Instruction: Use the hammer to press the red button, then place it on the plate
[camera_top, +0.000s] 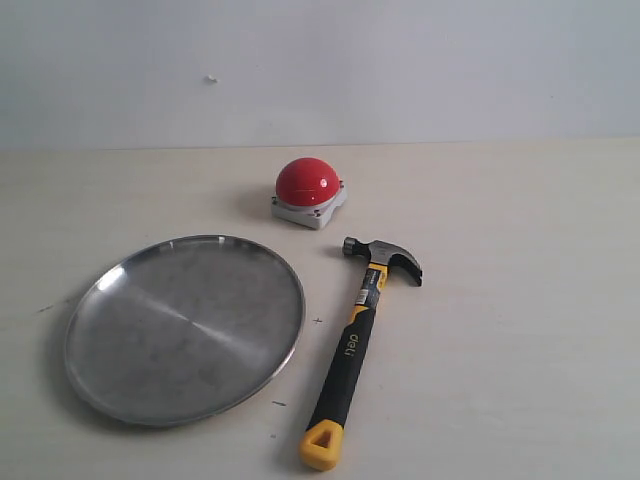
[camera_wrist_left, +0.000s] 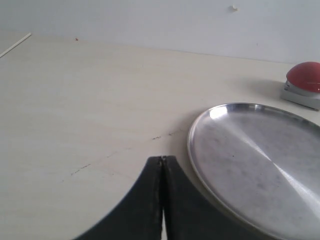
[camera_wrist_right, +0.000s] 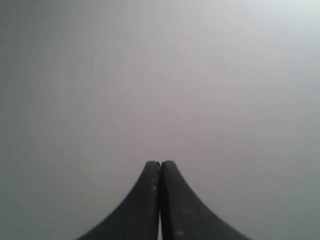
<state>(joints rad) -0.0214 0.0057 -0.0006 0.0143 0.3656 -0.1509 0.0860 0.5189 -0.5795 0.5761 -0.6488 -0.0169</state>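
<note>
Pale tabletop (camera_top: 520, 300), nothing started: your left gripper (camera_wrist_left: 162, 160) is closed well above the table, right gripper (camera_wrist_right: 160, 164) closed and empty, so open it and grip the hammer (camera_top: 362, 340) mid-handle.

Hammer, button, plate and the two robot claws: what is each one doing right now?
hammer: lying flat on the table beside the plate, nothing holding it.
red button: sitting on its grey base, nothing touching it.
plate: flat on the table, nothing on it.
left gripper: shut, holding nothing, well above the table.
right gripper: shut, holding nothing.
</note>
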